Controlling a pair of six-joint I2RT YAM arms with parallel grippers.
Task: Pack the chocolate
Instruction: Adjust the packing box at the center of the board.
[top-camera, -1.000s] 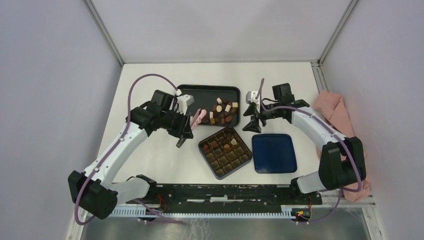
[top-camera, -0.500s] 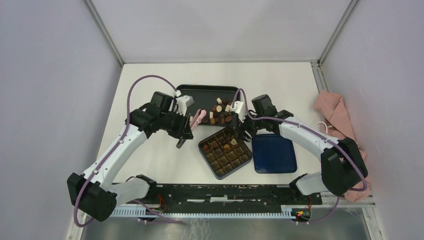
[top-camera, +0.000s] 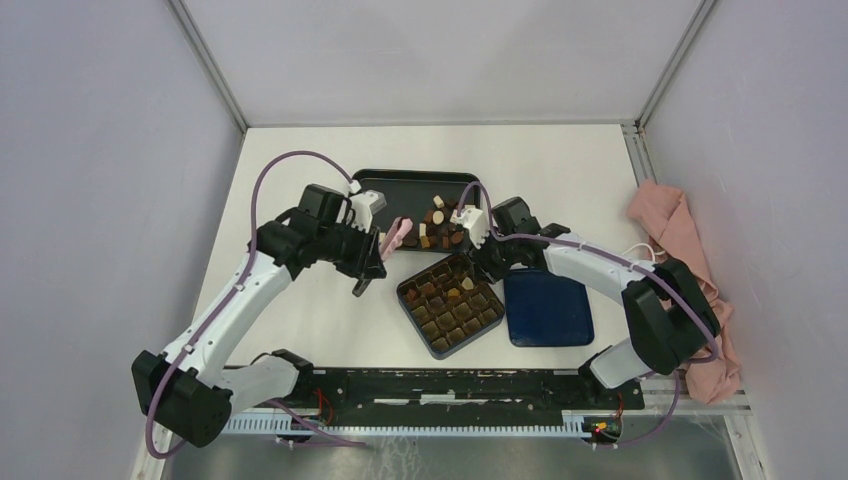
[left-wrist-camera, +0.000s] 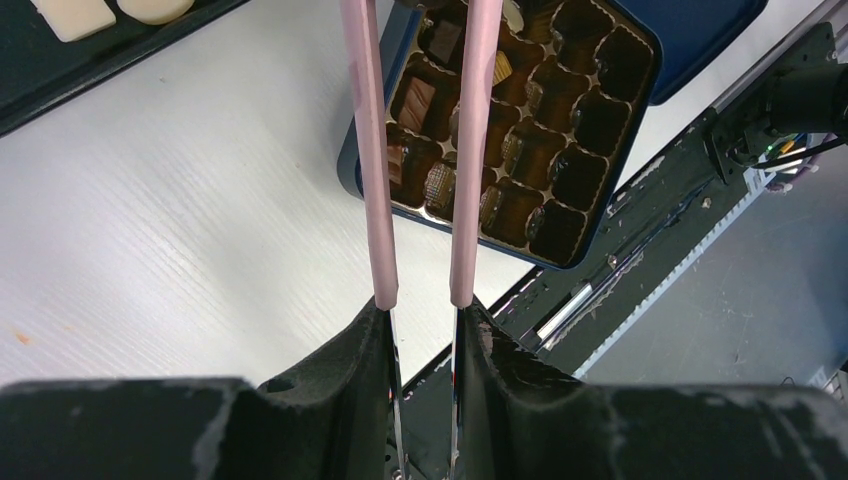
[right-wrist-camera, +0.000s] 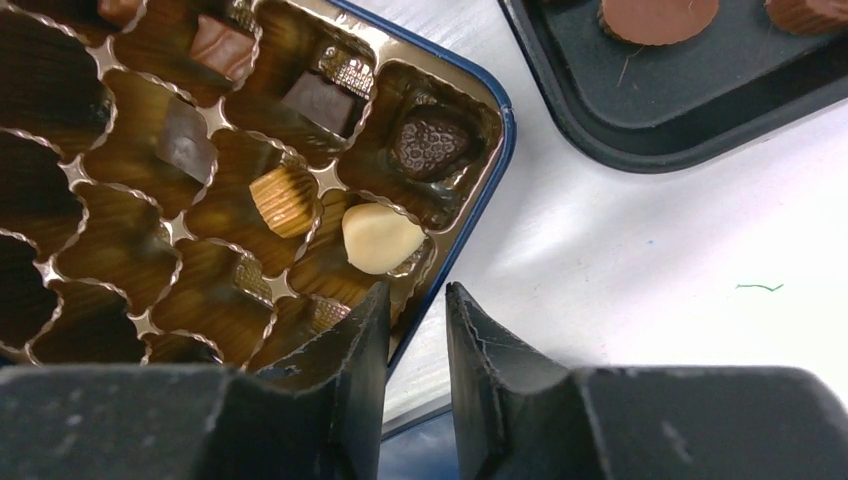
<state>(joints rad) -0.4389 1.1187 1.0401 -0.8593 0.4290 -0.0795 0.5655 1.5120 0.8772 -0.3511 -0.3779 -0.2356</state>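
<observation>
— What had just changed?

— The right gripper (right-wrist-camera: 415, 300) had swung from beside the shallow black plastic tray (top-camera: 400, 185) to the far corner of the dark-blue box with the gold compartment liner (right-wrist-camera: 45, 95). Its jaws stood a narrow gap apart, holding nothing, just above a cream-white chocolate piece (right-wrist-camera: 380, 238) in an edge cell. I judged that piece packed earlier.

— And the left?

— The left gripper (left-wrist-camera: 420, 310) had barely moved, clamped on the long pink tweezers (left-wrist-camera: 465, 150). Their tips ran out of view, so I couldn't tell if they carried anything.

— How much remained?

— The loose brown and cream chocolates (top-camera: 445, 228) were heaped on the tray, and many cells were empty.

— Anything in the way?

— The flat blue lid (top-camera: 548, 308) lay just beside the box and the crumpled pink cloth (top-camera: 680, 225) well apart. The two arms crowding one corner looked the likelier risk.
</observation>
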